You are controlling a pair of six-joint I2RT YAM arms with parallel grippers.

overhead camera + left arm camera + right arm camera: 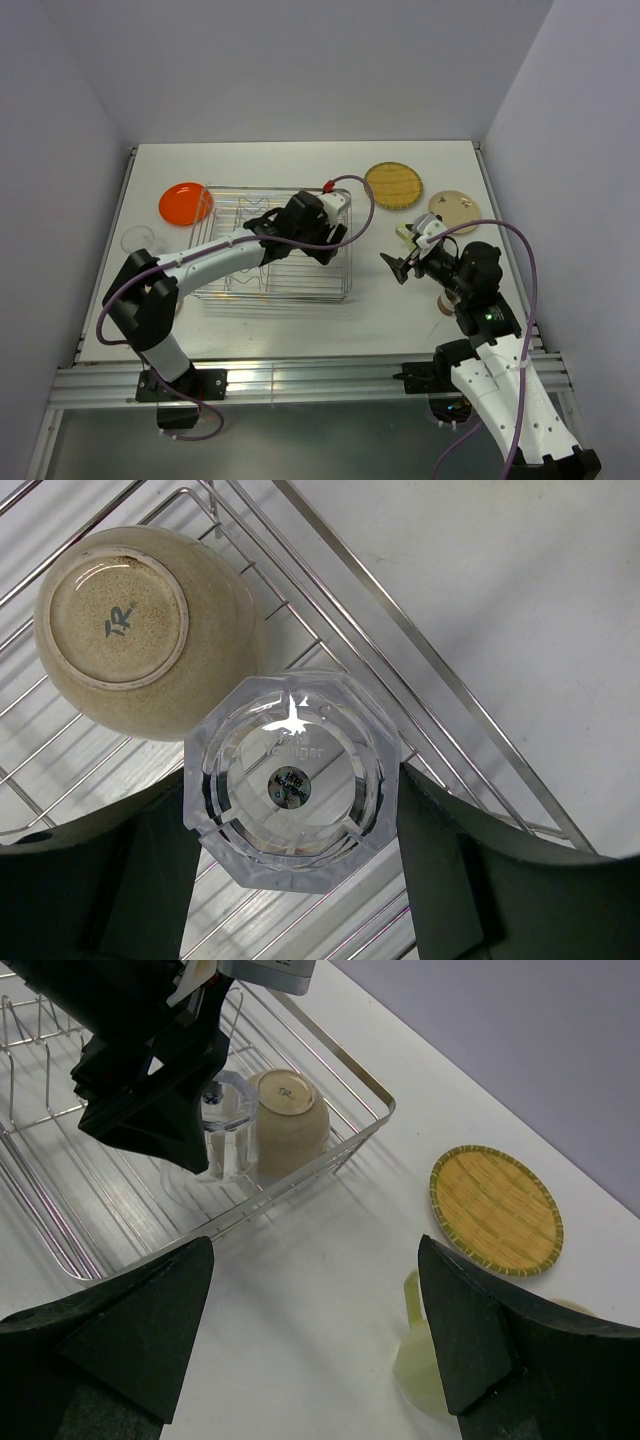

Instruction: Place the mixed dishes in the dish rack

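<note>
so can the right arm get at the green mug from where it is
probably yes: the right end effector is open, and the pale green mug stands on bare table just under it, by one finger. The yellow woven plate lies clear of it, further off.

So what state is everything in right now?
dish rack: partly loaded.
clear plastic cup: upside down in rack, gripped.
beige bowl: upside down in rack.
left gripper: closed on the cup.
right gripper: open, empty.
orange plate: flat on table.
yellow woven plate: flat on table.
tan plate: flat on table.
pale green mug: on table, partly hidden.
</note>
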